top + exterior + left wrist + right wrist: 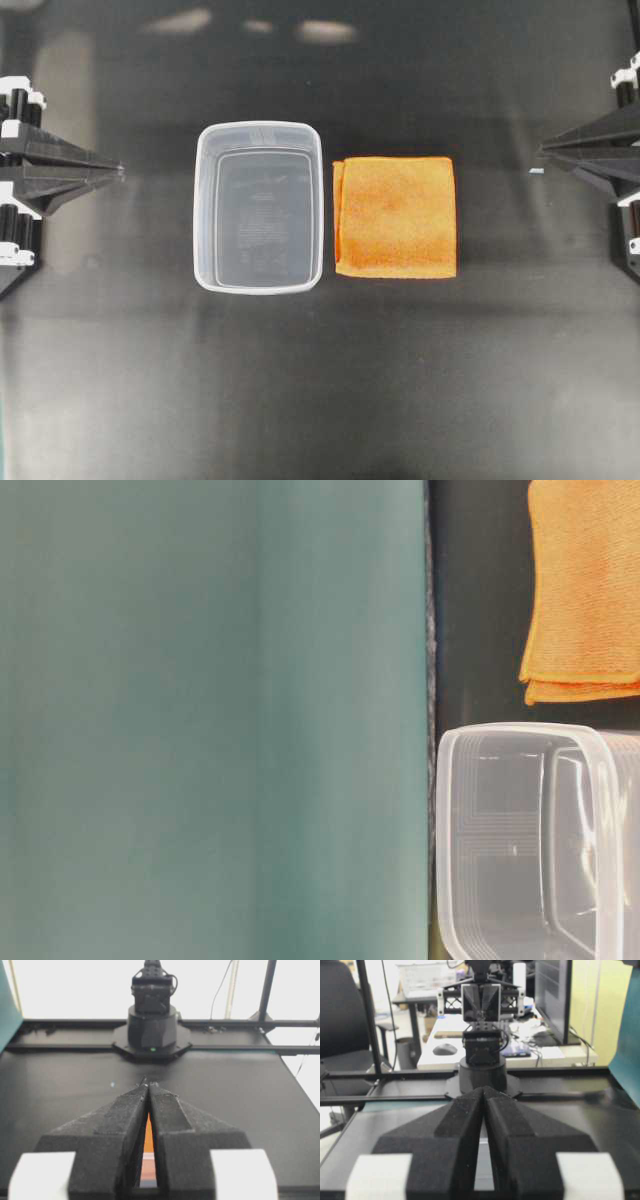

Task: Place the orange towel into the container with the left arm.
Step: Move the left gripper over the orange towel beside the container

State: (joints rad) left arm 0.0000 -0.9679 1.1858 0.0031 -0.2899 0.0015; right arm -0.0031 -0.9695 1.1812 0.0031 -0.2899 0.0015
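orange towel (396,217) lies flat and folded on the black table (300,400), just beside the clear container (259,206) with a thin gap between, apparently staged for a short lift across; container is empty, open side up. left gripper (118,172) and right gripper (543,150) sit parked at opposite table edges, well apart from both things, fingers pressed together and pinching nothing, so no grasp looks begun. matte dark surface with soft glare, teal panel along one side, desks and a monitor behind.
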